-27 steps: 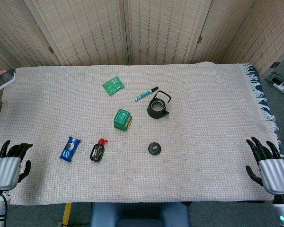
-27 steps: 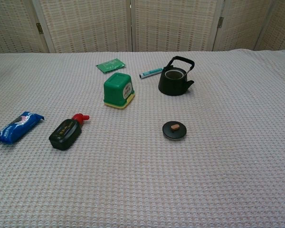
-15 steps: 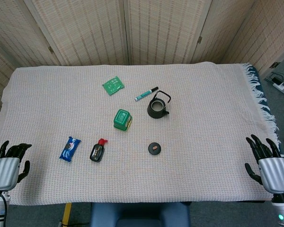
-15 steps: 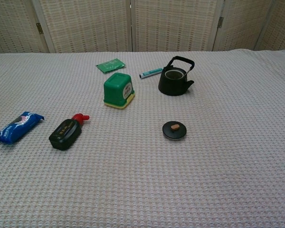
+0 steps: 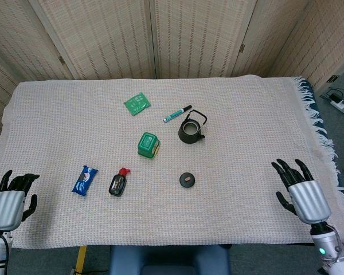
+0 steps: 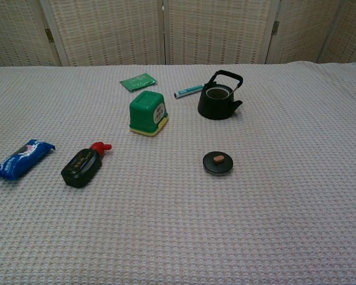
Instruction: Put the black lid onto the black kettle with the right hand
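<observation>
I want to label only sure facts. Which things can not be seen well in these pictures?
- Black kettle inside: dark in both views.
- Print on the green box: too small.
- Left hand and right hand: outside the chest view.
- Black lid underside: faces the cloth.

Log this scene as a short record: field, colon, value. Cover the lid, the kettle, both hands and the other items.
lid: flat on the cloth, nearer the robot than the kettle, untouched
kettle: upright, mouth uncovered, handle up
right hand: open, over the cloth's right side, far from the lid
left hand: empty, at the near left edge
others: pen, green box, green packet, black bottle, blue packet
</observation>
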### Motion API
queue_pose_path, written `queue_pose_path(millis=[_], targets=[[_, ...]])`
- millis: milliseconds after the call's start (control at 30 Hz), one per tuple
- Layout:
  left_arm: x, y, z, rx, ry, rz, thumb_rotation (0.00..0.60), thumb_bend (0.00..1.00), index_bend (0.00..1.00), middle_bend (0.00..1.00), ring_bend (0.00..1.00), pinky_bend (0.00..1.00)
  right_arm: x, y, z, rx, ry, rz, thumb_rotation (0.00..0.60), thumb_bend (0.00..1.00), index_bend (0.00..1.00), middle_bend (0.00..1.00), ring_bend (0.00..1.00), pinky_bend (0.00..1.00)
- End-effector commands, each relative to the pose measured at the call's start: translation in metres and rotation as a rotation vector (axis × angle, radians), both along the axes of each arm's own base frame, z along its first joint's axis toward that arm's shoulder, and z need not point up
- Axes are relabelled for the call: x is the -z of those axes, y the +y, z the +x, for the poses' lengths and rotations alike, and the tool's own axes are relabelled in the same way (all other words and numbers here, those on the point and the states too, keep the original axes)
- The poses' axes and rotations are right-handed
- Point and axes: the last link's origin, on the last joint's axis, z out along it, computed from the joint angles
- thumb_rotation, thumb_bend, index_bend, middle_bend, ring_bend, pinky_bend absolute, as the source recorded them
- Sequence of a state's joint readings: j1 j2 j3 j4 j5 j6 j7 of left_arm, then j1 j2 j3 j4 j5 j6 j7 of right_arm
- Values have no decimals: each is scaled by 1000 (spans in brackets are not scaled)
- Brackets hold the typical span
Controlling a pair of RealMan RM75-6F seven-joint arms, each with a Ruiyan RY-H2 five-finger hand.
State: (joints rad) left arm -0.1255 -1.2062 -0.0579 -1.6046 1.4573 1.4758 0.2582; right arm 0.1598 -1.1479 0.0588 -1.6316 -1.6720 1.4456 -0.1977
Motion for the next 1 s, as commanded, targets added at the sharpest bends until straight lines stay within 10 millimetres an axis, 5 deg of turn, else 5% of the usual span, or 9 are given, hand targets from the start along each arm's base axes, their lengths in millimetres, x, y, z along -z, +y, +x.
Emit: queue_pose_path(millis=[33, 167, 267, 600, 1000], targets=[[0, 0, 0, 2, 1, 0, 600, 522, 205, 183, 187, 48, 14, -21, 25, -64, 11, 64, 600, 385, 110, 198, 508, 503], [-1, -1, 0, 2, 1, 2, 600, 523, 205, 183, 187, 47, 37, -41, 52, -103, 26, 160, 600, 384, 110, 196, 694, 749], [-1, -2, 0, 1, 3, 2, 600, 523, 205, 183, 187, 47, 56, -53, 72, -119, 27, 254, 600, 385, 110, 191, 765, 825], [-6, -6, 0, 2, 2, 14, 600, 523, 205, 183, 187, 47, 112, -87, 119, -124, 98, 454, 600, 384, 110, 177, 797, 860], [-10, -10, -1, -6, 2, 26, 600, 523, 205, 183, 187, 47, 160, -103, 147, -128, 159, 515, 600, 384, 74, 181, 814, 882]])
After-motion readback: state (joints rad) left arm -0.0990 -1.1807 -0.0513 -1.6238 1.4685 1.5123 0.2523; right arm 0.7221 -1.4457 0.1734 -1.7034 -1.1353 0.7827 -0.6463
